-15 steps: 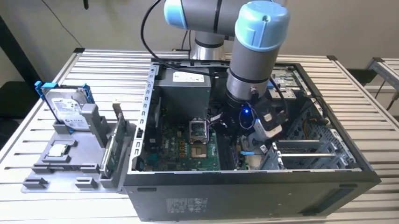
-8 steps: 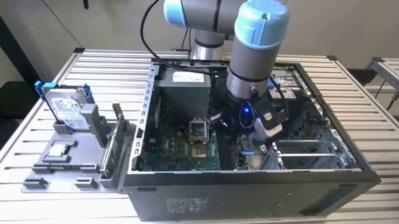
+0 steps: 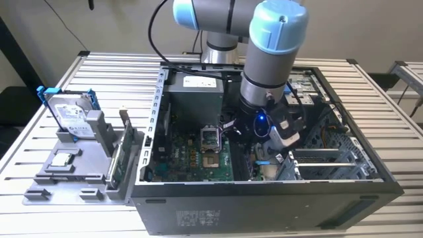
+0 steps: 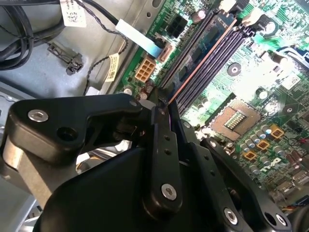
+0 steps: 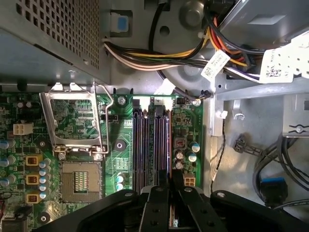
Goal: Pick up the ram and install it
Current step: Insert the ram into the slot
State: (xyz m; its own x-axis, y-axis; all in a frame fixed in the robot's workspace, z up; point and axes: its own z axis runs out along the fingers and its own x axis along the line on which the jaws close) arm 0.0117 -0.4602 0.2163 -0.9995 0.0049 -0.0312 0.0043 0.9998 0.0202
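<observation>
Pinching the ram [image 4: 203, 55] by its flat faces, I am holding it with my tool [image 4: 166, 108] clamped on it, at the memory slots [image 5: 145, 145] just beside the CPU socket [image 5: 79, 181]. I am judging it light, stiff and fragile, best gripped clear of the chips.

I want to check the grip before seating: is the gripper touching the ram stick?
Touching. In the second wrist view the gripper is shut on the near end of the ram stick, with no gap visible between them.
</observation>
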